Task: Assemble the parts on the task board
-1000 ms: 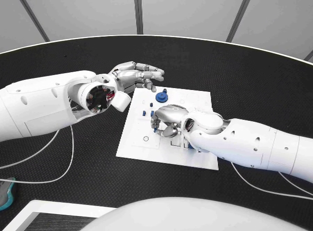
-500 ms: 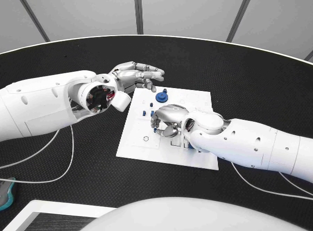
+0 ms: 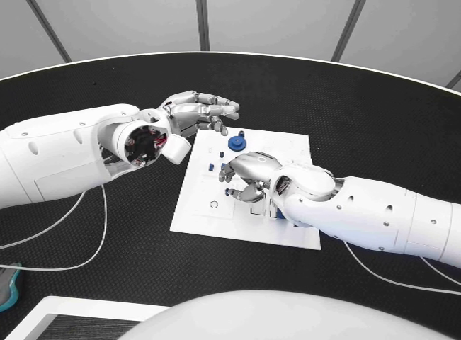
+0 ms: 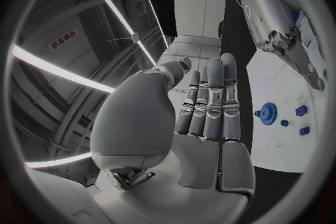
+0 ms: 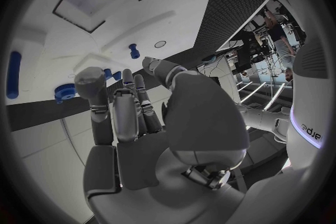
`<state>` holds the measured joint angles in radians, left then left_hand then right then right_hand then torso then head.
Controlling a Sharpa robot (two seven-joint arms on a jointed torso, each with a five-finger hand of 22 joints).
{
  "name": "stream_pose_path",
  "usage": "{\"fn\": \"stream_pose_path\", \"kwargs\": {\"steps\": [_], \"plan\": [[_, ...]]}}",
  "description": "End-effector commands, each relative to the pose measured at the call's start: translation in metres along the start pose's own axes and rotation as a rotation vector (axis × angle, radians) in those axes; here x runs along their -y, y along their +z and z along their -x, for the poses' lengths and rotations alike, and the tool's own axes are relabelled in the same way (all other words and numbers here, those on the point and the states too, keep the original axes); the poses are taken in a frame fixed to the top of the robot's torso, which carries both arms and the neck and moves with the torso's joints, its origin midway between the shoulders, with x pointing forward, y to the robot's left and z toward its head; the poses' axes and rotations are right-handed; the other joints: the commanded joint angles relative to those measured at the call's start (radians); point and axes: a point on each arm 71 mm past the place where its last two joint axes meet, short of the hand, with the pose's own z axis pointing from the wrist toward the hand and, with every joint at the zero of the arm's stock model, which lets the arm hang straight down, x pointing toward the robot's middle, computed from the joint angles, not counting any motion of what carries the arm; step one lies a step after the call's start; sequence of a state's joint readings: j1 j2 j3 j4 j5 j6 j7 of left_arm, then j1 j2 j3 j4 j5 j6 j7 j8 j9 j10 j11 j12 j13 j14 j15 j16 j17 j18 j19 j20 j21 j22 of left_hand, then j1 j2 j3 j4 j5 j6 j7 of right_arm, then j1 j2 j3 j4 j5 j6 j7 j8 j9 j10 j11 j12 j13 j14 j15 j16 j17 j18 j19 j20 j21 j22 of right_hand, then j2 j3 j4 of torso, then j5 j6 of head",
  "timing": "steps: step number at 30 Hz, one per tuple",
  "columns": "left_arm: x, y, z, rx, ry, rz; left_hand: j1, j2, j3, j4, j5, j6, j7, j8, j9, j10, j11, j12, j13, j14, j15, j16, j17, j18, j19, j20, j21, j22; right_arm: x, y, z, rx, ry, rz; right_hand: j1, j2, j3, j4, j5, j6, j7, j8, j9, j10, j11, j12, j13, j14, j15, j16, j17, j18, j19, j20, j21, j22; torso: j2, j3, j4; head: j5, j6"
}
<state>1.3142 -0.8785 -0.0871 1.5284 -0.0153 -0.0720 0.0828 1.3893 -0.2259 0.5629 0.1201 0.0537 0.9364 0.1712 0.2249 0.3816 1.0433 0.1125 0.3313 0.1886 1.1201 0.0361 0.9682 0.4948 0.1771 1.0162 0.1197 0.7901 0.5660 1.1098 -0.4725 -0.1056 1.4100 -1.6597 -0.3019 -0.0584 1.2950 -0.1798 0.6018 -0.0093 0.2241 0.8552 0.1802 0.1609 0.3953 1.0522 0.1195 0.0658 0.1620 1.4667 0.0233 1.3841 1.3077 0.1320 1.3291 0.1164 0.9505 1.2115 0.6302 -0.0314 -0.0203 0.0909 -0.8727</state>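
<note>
My right hand (image 3: pixel 248 173) hovers low over the middle of the task board (image 3: pixel 292 230), fingers curled downward toward the small blue parts beneath it; from the head view I cannot tell whether anything is already pinched there, and in the right wrist view my fingers (image 5: pixel 126 106) are bent with nothing visibly between them. My left hand (image 3: pixel 197 110) waits just off the board's far left corner, fingers loosely bent and holding nothing. A blue gear (image 3: pixel 237 144) sits near the board's far edge with a small blue peg (image 3: pixel 243 134) just beyond it, and the right wrist view shows another blue peg (image 5: pixel 133 51) standing on the white surface close to my fingertips. To do this step well, I judge I should settle my fingertips squarely on either side of one part before closing, keep the wrist steady so I don't nudge neighbouring pieces, and keep my left hand clear unless the board starts to slide.
</note>
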Motion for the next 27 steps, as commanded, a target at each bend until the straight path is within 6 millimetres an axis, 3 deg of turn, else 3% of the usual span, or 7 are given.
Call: {"fn": "stream_pose_path", "kwargs": {"steps": [1,5,17,27], "plan": [[0.000,0.000,0.002,0.004,0.000,-0.001,0.001,0.011,-0.003,0.001,-0.005,0.000,0.008,0.007,0.001,-0.004,0.000,0.007,0.001,-0.009,0.001,-0.002,0.001,0.006,0.000,0.007,-0.004,-0.002,0.002,-0.011,0.003,0.012,0.005,-0.003,0.000,-0.007,0.002,0.004,-0.004,-0.002,0.000,-0.003,0.000,-0.005,-0.001,-0.002,-0.001,0.049,0.005,0.001,0.012,-0.011,0.002,0.007,-0.002,0.000,-0.004,0.0005,-0.0030,-0.004,0.000],[0.000,0.000,0.003,0.009,0.001,-0.002,0.001,0.011,-0.003,0.001,-0.005,0.000,0.008,0.007,0.001,-0.004,0.000,0.007,0.001,-0.009,0.001,-0.002,0.001,0.006,0.000,0.007,-0.004,-0.002,0.007,-0.026,0.010,0.016,0.031,-0.023,-0.003,-0.006,0.000,0.009,-0.004,0.004,-0.001,-0.001,0.001,0.003,-0.003,0.005,-0.001,0.049,0.005,0.001,0.012,-0.011,0.005,0.008,0.001,0.002,-0.007,0.0017,-0.0047,-0.010,0.000],[0.000,-0.002,0.010,0.028,0.002,-0.007,0.001,0.011,-0.003,0.001,-0.005,0.000,0.008,0.007,0.001,-0.004,0.000,0.007,0.001,-0.009,0.001,-0.002,0.001,0.006,0.000,0.007,-0.004,-0.002,0.054,-0.075,0.037,0.024,0.044,-0.151,-0.018,-0.022,-0.014,0.019,-0.009,0.015,-0.005,0.003,0.004,0.005,-0.005,0.009,-0.006,0.048,0.003,-0.001,0.006,-0.010,0.005,0.008,-0.006,-0.001,-0.006,0.0018,-0.0065,-0.024,0.003],[0.000,-0.001,0.009,0.025,0.002,-0.007,0.002,0.012,-0.004,0.000,-0.005,0.000,0.008,0.007,0.002,-0.004,-0.001,0.007,0.001,-0.009,0.001,-0.002,0.002,0.006,0.000,0.007,-0.005,-0.002,0.076,-0.076,0.041,0.014,0.021,-0.198,-0.018,-0.029,-0.020,0.020,-0.013,0.006,-0.011,-0.004,0.003,-0.009,-0.008,0.004,-0.012,0.046,0.001,-0.003,0.001,-0.008,0.001,0.006,-0.017,-0.007,-0.003,0.0009,-0.0010,-0.036,0.011]]}}
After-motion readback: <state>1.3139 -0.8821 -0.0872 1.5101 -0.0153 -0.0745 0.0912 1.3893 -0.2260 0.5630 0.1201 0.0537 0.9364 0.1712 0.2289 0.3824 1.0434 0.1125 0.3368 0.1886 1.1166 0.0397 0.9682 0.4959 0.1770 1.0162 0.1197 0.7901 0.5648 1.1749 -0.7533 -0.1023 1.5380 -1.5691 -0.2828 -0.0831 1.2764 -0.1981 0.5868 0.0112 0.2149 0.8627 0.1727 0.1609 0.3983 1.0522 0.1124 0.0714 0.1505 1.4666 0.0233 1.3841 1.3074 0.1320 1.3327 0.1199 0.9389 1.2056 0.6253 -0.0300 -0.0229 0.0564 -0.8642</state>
